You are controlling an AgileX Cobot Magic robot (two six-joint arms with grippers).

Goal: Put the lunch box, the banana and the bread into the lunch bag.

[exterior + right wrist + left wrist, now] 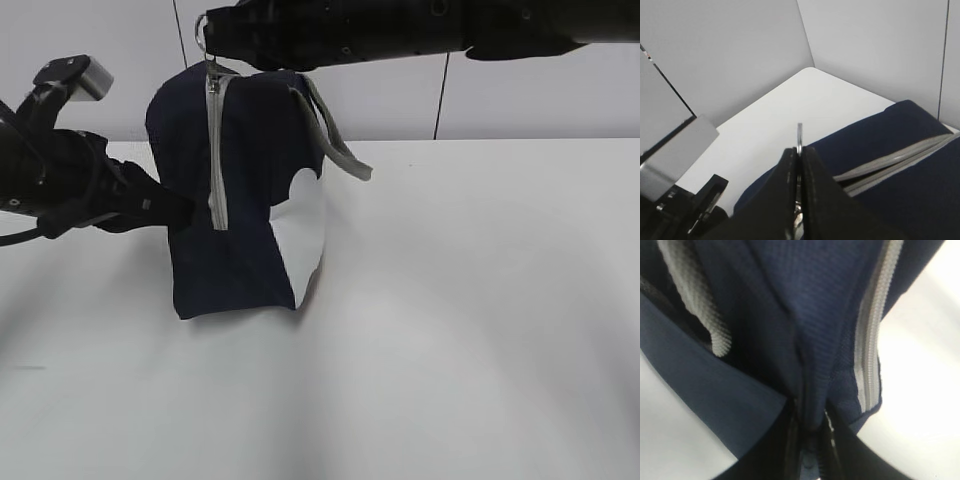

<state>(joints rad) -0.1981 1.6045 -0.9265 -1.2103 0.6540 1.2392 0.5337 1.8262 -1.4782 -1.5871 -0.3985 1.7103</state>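
Observation:
The navy lunch bag (240, 200) stands upright on the white table, its grey zipper (217, 150) running down the near face. At the bag's top, my right gripper (208, 42) is shut on the zipper's ring pull (799, 131), which sticks out above the fingertips of my right gripper (799, 150). Against the bag's lower left side, my left gripper (185, 212) is shut on a fold of the bag's navy fabric (765, 315). In the left wrist view the fold sits between the jaws of my left gripper (812, 440), beside the zipper (870, 340). The lunch box, the banana and the bread are out of view.
A grey webbing handle (335, 140) hangs off the bag's right shoulder. The bag's white lower panel (300, 240) faces right. White table (480, 330) spreads to the right and front of the bag. A wall stands close behind.

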